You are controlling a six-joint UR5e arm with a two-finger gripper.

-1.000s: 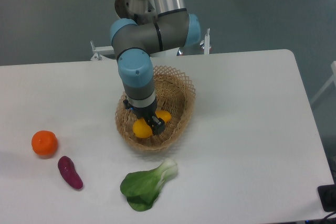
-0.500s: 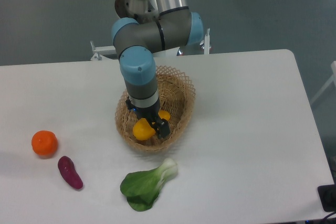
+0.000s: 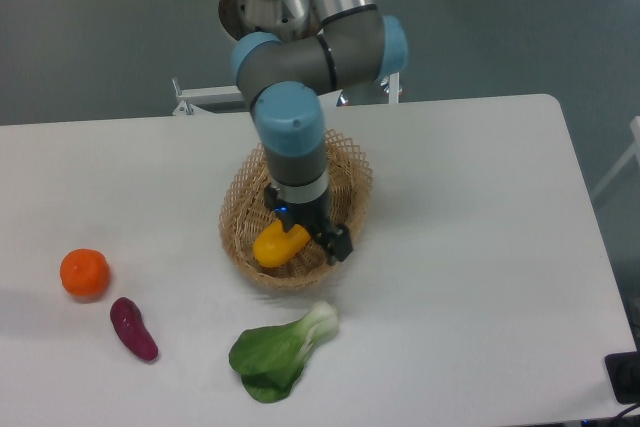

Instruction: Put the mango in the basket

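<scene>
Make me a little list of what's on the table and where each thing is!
mango: inside the basket
basket: middle of the table
gripper: low over the basket, right beside the mango; jaws unclear
orange: left side of table
purple sweet potato: below the orange
bok choy: front of basket

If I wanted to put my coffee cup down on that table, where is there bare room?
The widest bare patch is the table's right half, past the basket. The back-left stretch above the orange is also free. The front-left is crowded: orange, purple vegetable and leafy green. The tool hangs over the basket holding the mango.
</scene>
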